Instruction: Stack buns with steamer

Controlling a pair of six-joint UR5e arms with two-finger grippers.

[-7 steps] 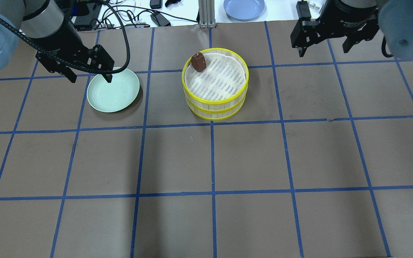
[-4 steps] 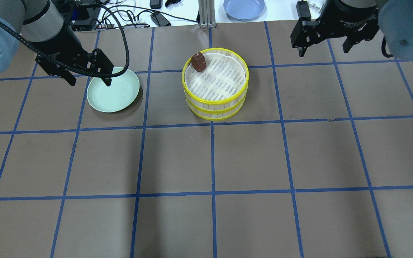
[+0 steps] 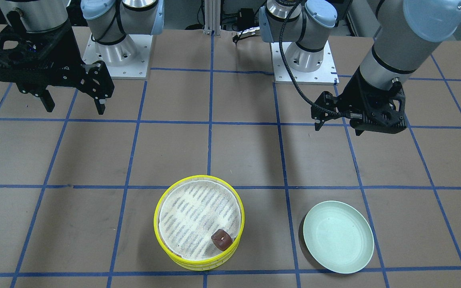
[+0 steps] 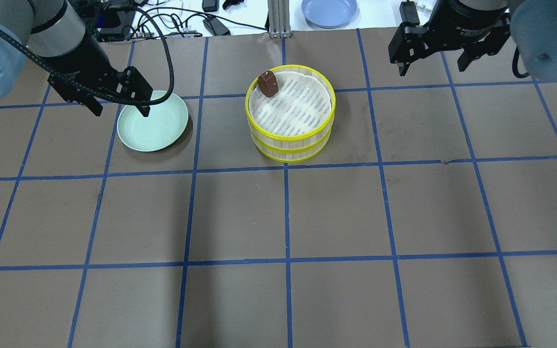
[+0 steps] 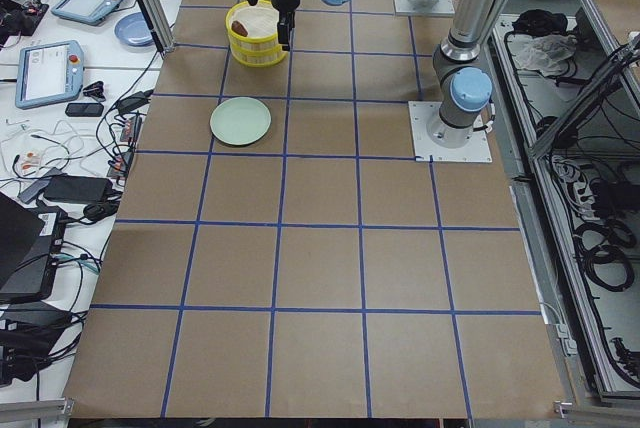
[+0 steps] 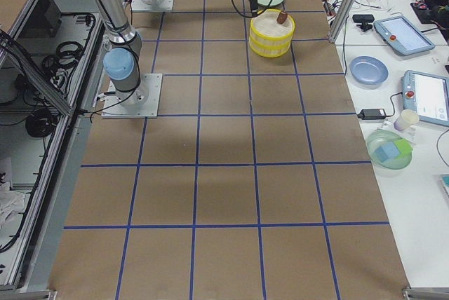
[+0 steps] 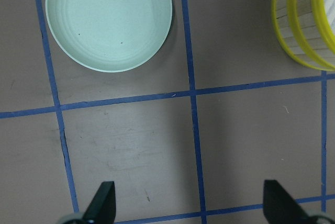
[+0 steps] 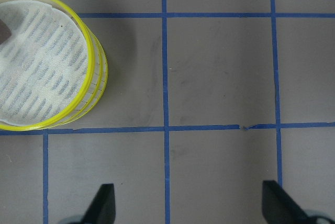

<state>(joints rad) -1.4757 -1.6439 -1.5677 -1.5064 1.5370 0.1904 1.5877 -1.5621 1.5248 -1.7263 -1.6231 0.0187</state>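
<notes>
The two steamer tiers (image 4: 289,145) stand stacked at the table's far middle, yellow rims aligned. They also show in the front view (image 3: 198,262). The dark brown bun (image 4: 268,83) lies on the upper tier's mesh against the rim, and shows in the front view (image 3: 221,239). The cream-white bun is hidden. My left gripper (image 4: 120,110) is open and empty, raised on the near side of the green plate (image 4: 155,125). My right gripper (image 4: 432,67) is open and empty, raised well to the right of the stack. The right wrist view shows the stack (image 8: 78,114) at upper left.
The pale green plate (image 3: 338,236) is empty and lies left of the stack. Beyond the table's far edge are a blue plate (image 4: 329,12), cables and a metal post (image 4: 277,19). The brown table with blue grid tape stretches out nearer to me.
Both grippers have shifted slightly, the left a little left, the right a little left and away. Both stay open. The stack, bun and plate have not moved.
</notes>
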